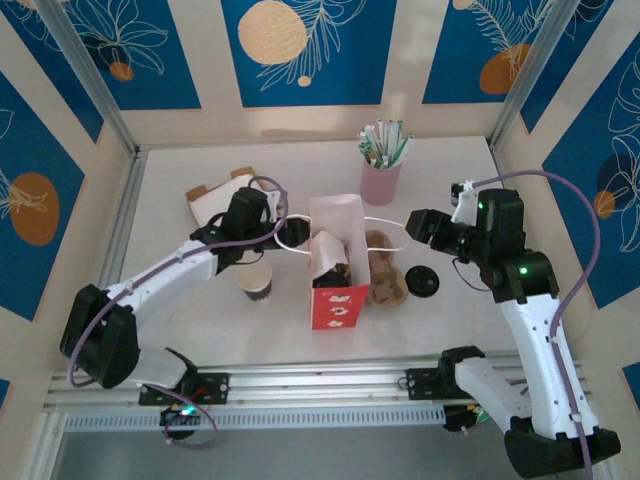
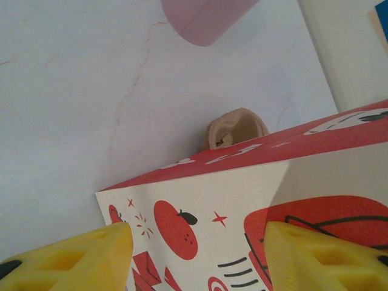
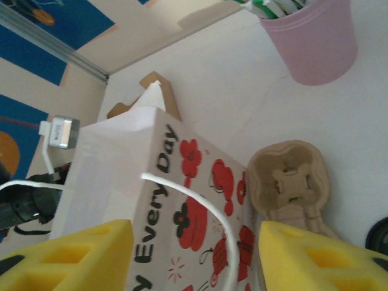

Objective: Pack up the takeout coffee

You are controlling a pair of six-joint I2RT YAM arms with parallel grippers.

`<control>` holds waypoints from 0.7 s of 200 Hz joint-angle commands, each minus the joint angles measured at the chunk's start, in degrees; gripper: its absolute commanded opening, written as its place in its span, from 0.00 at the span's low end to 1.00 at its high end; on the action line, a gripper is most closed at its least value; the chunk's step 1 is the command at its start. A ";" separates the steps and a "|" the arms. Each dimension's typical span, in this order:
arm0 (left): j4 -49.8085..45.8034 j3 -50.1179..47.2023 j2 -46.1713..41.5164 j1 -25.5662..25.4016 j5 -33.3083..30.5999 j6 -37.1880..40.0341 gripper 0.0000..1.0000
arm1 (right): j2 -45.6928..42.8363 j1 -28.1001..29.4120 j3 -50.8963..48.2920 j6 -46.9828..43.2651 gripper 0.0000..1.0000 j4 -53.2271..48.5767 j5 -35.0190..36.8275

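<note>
The red-and-white paper bag (image 1: 332,290) stands open at mid-table, something brown inside its mouth. Just left of it stands a coffee cup (image 1: 258,283) with a dark sleeve. A black lid (image 1: 422,281) lies right of the brown pulp cup carrier (image 1: 385,278). My left gripper (image 1: 272,222) is open at the bag's left side, close to the left handle loop. In the left wrist view its yellow fingers (image 2: 85,260) flank the bag's printed wall (image 2: 242,200). My right gripper (image 1: 412,225) is open at the bag's right side. The white handle (image 3: 200,203) runs between its fingers (image 3: 315,257).
A pink cup of straws (image 1: 381,172) stands at the back, also seen as the pink cup (image 3: 312,42) in the right wrist view. A folded cardboard piece (image 1: 215,195) lies behind the left arm. Cage walls close in the table on three sides.
</note>
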 commanded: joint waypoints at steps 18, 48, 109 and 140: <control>-0.26 2.35 -3.00 -0.76 -0.61 1.40 0.62 | -2.17 -0.20 -1.66 -0.65 0.67 3.88 -4.33; -3.69 1.25 -8.02 -0.74 -4.20 3.21 0.68 | -4.35 -0.24 -2.74 -1.62 0.76 5.46 -3.30; -7.77 -4.51 -22.27 -0.75 -11.55 5.56 0.84 | -11.90 -0.10 -5.61 -2.92 0.94 9.07 -1.30; -9.44 -8.86 -31.45 -0.78 -16.54 6.50 0.94 | -16.14 0.08 -7.56 -3.74 0.99 9.32 0.28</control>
